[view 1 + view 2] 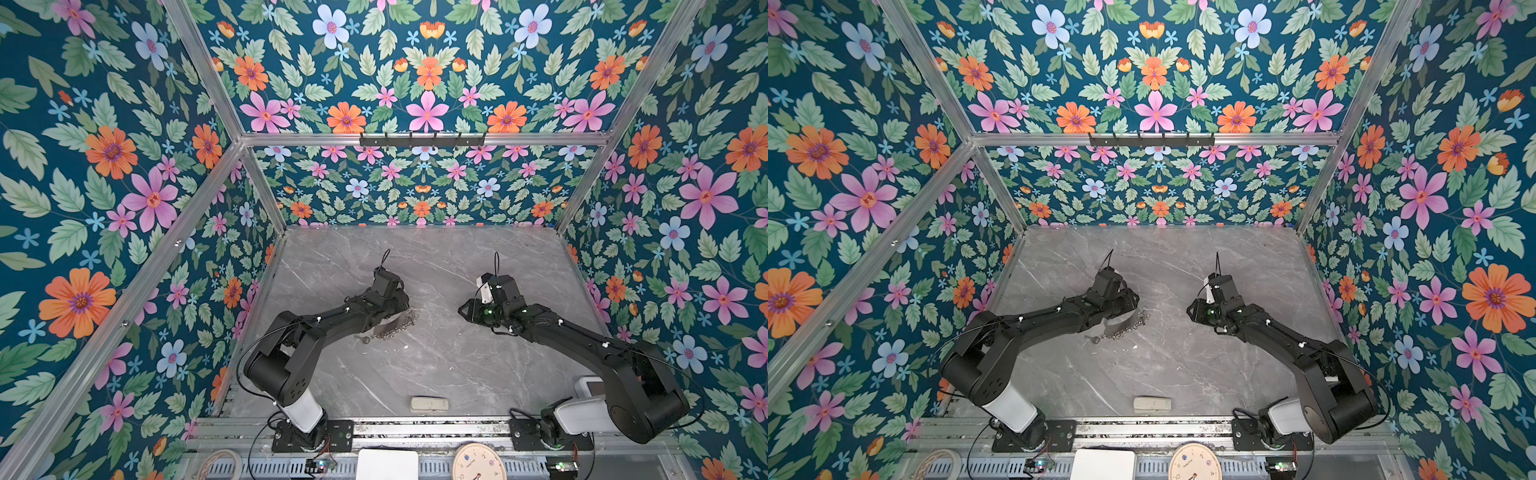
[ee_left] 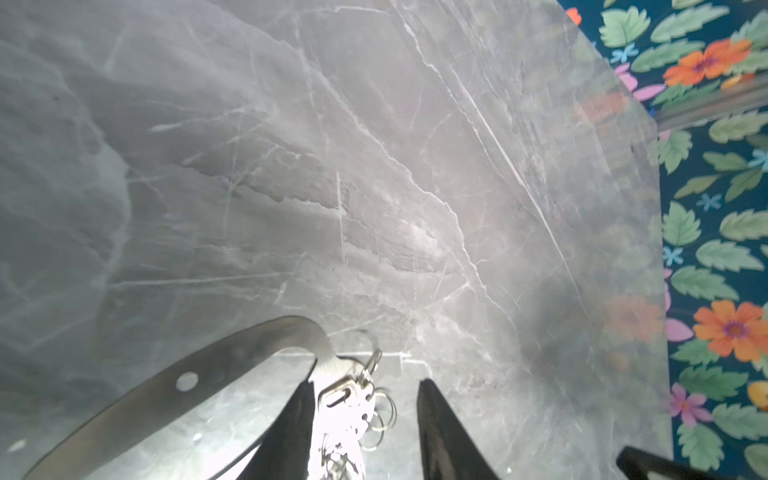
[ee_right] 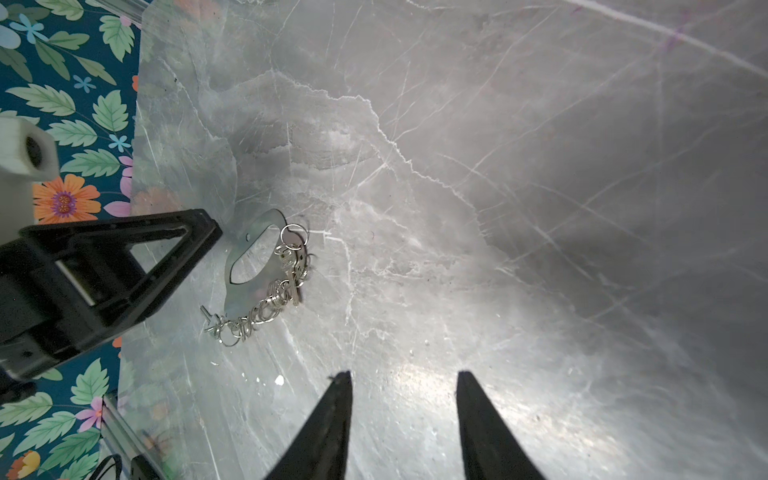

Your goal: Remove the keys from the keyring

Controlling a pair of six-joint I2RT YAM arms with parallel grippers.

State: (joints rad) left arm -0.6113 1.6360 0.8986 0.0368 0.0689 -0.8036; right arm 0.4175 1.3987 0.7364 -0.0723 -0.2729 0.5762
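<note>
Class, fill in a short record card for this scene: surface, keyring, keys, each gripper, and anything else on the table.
surface: grey marble-look table
keyring: lying on the table, chain bunched beside its flat grey loop
keys: appear attached, among the chain links
left gripper: low over the keyring, jaws apart around the ring cluster, not clamped
right gripper: away from the keyring, jaws apart, empty
other: pale beige block near the front edge

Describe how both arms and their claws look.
The left arm and right arm are matte black with chunky rounded joints. Each has a white lowest segment above a black base plate. Thin black cables loop beside them, and small white ties dot the arms. The left claw and right claw each have two black, pointed, wedge-shaped fingers.
</note>
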